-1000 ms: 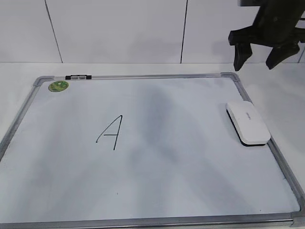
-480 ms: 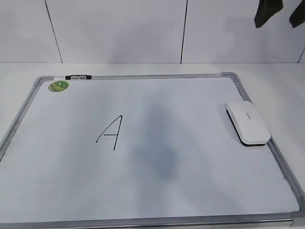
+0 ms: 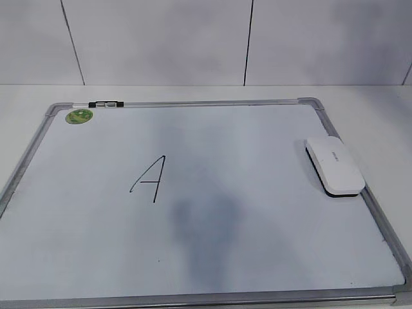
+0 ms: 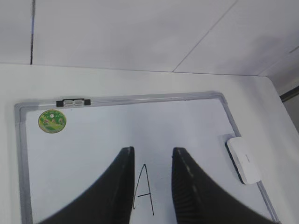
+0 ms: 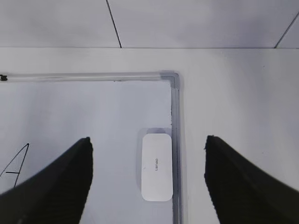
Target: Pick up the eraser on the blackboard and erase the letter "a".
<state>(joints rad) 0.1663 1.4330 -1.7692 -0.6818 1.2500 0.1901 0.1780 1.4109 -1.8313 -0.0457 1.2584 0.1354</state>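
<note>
The white eraser (image 3: 335,166) lies flat on the blackboard (image 3: 193,103) against its right frame rail. It also shows in the left wrist view (image 4: 244,160) and the right wrist view (image 5: 157,166). A large capital "A" (image 3: 149,179) is drawn left of centre. No lowercase "a" shows in any view. My right gripper (image 5: 147,140) is wide open and empty, high above the eraser, which lies between its fingers in that view. My left gripper (image 4: 153,150) is open and empty, high above the capital "A" (image 4: 144,191). Neither gripper shows in the exterior view.
A round green sticker (image 3: 78,116) sits at the board's top left corner, with a small black and grey clip (image 3: 106,103) on the top rail. The board lies on a white table with a white tiled wall behind. A tiny black dot (image 3: 158,261) marks the lower board.
In the exterior view my right gripper rose from the top right corner and left the frame. The shadow on the board shifted toward the front. The eraser has not moved.
</note>
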